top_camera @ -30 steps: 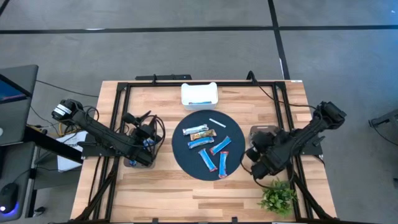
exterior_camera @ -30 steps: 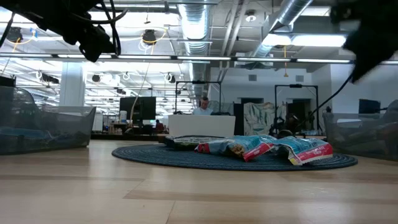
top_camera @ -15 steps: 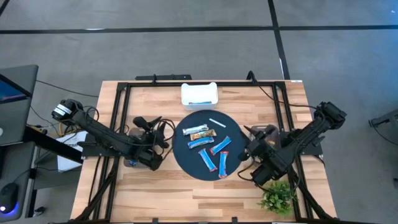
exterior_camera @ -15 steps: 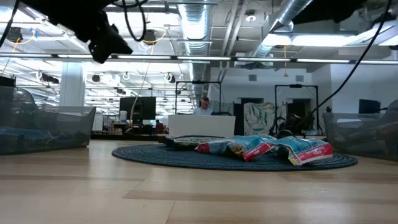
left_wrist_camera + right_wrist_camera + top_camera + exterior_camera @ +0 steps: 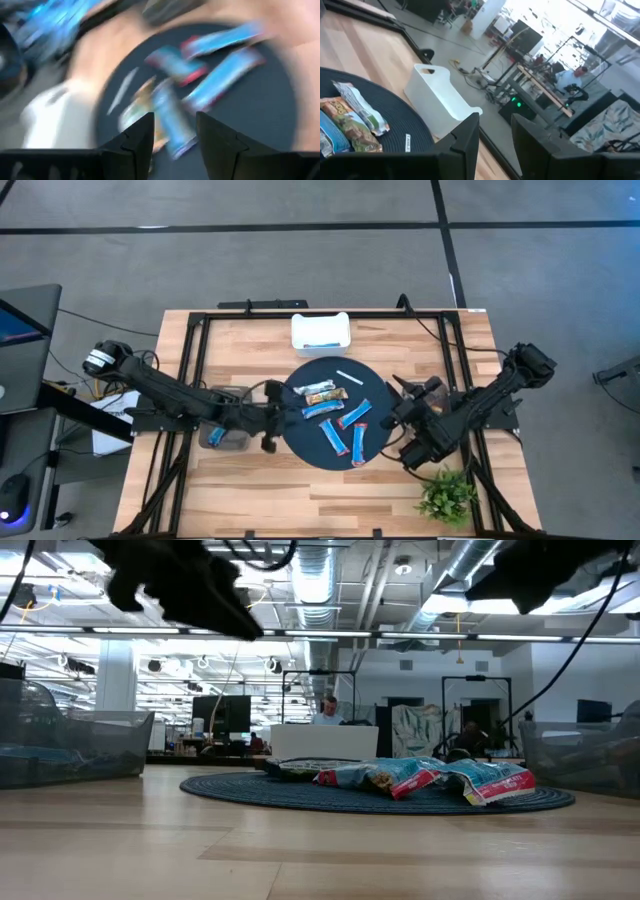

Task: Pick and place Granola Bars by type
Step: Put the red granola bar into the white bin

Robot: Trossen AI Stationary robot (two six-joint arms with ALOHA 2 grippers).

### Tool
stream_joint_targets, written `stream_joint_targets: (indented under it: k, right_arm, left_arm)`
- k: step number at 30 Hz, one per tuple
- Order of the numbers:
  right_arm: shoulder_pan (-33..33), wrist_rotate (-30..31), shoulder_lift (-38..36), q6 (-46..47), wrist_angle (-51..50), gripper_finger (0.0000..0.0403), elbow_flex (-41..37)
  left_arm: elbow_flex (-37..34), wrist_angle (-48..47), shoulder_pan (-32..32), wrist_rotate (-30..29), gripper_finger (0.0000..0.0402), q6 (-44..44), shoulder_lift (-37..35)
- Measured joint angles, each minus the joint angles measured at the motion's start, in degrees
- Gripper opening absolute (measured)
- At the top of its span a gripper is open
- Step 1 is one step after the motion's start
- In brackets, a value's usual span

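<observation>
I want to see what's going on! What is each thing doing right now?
Left gripper: open, empty, at the mat's edge.
Right gripper: open, empty, beside the mat.
Granola bars: lying flat on the round mat.
White bin: holds one blue bar.

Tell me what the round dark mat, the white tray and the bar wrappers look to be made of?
The round mat looks woven or braided fabric, matte navy; ribbed rings show in the low view. The white tray seems moulded plastic, smooth with rounded corners. The granola bars appear wrapped in glossy foil-like film, crinkled and catching light.
</observation>
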Motion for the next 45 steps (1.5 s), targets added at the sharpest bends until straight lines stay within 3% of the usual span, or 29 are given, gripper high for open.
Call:
stream_joint_targets:
  k: [4, 13, 21, 26, 34, 45]
  right_arm:
    - [1.47, 1.91, 0.0, 0.0, 0.07, 0.0108, 0.0]
    - [4.28, 3.82, 0.0, 0.0, 0.84, 0.0108, -0.22]
    - [4.49, 2.83, 0.0, 0.0, 1.27, 0.0108, -0.57]
    - [4.49, 1.52, 0.0, 0.02, 1.23, 0.0108, -1.14]
    - [4.49, 0.8, 0.0, 0.0, 1.25, 0.0108, -1.14]
    - [4.49, 0.59, 0.0, 0.0, 1.47, 0.0108, -1.14]
  left_arm:
    - [-1.02, 8.05, 2.17, 13.61, 0.0139, 9.93, 0.39]
    - [0.03, 22.75, 8.11, 25.78, 0.0139, 21.28, 15.07]
    - [10.93, 20.33, 12.8, 36.65, 0.0139, 23.66, 29.53]
    - [18.95, 11.38, 14.78, 46.25, 0.0139, 23.51, 34.86]
    - [29.25, -3.86, 15.77, 46.26, 0.0159, 24.44, 41.51]
    - [30.5, -6.47, 15.67, 37.56, 0.0218, 25.61, 42.3]
